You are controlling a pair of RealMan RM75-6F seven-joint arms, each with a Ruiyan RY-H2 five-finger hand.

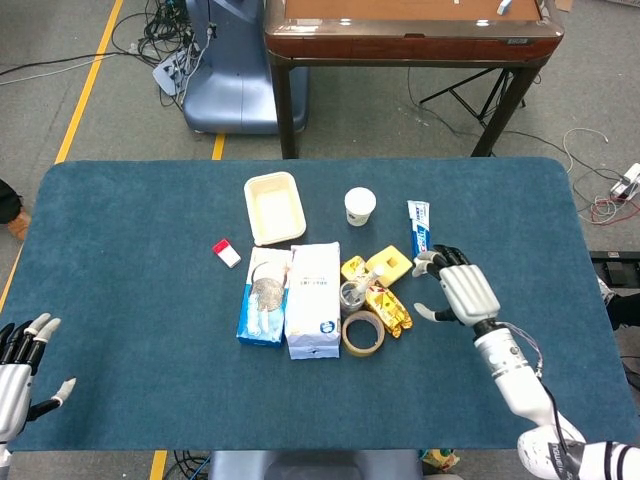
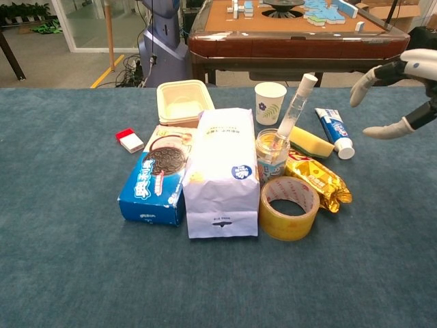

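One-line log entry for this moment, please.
right hand: open, beside toothpaste | left hand: open, table edge | holding: nothing
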